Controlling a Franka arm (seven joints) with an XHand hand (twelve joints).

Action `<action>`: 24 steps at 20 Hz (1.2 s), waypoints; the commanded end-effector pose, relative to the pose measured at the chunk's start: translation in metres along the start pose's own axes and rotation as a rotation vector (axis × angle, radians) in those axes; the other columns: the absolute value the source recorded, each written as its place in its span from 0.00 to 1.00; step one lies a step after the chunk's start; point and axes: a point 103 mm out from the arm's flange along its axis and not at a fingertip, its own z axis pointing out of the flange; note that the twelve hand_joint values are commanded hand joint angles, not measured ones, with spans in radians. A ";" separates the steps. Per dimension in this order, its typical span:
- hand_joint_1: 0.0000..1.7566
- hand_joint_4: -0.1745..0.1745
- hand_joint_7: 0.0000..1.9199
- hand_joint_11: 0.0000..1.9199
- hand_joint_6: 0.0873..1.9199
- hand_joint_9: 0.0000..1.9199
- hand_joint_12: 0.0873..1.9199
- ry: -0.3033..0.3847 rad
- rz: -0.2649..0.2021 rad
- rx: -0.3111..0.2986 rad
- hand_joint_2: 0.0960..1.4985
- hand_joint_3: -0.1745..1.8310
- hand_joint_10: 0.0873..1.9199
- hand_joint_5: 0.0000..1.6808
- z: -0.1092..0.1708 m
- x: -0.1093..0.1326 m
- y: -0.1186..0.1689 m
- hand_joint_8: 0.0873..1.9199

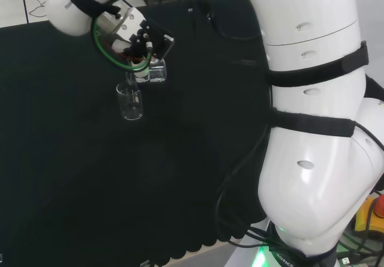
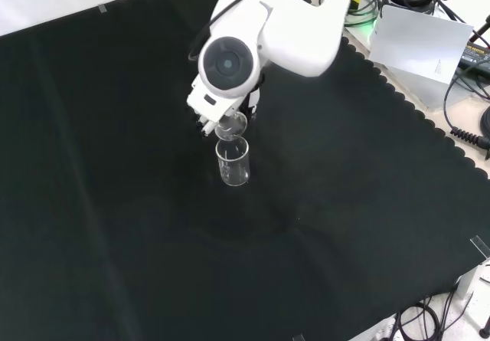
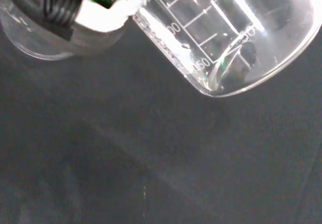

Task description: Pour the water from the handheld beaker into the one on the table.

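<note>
Cloth (image 2: 115,226): black, covers my bench. Arm (image 1: 312,129): white. Hand (image 1: 139,45): curled round the tilted beaker (image 1: 157,72). Table beaker (image 1: 129,101): upright, directly below the held one's lowered lip in my head view; I judge the pour axis aligned.

Black cloth (image 2: 115,203) on bench; glass beaker (image 2: 233,161) upright.

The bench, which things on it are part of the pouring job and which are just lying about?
Part of the job:
hand
handheld beaker, tilted
beaker on the cloth, upright

Just lying about:
white sheet beyond the cloth's edge
cables beside it
</note>
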 end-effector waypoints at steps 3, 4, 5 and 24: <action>0.73 0.00 0.59 0.62 0.43 0.67 0.36 -0.029 -0.003 0.006 0.74 0.00 0.40 0.64 0.003 -0.003 0.001 0.42; 0.73 0.00 0.59 0.62 0.43 0.67 0.36 -0.030 -0.003 0.005 0.74 0.00 0.40 0.64 0.003 -0.003 0.002 0.42; 0.73 0.00 0.59 0.62 0.43 0.67 0.36 -0.022 -0.002 0.008 0.74 0.00 0.40 0.64 0.002 -0.001 0.002 0.42; 0.73 0.00 0.59 0.62 0.43 0.67 0.36 -0.042 0.010 0.015 0.74 0.00 0.40 0.64 0.004 -0.009 0.000 0.42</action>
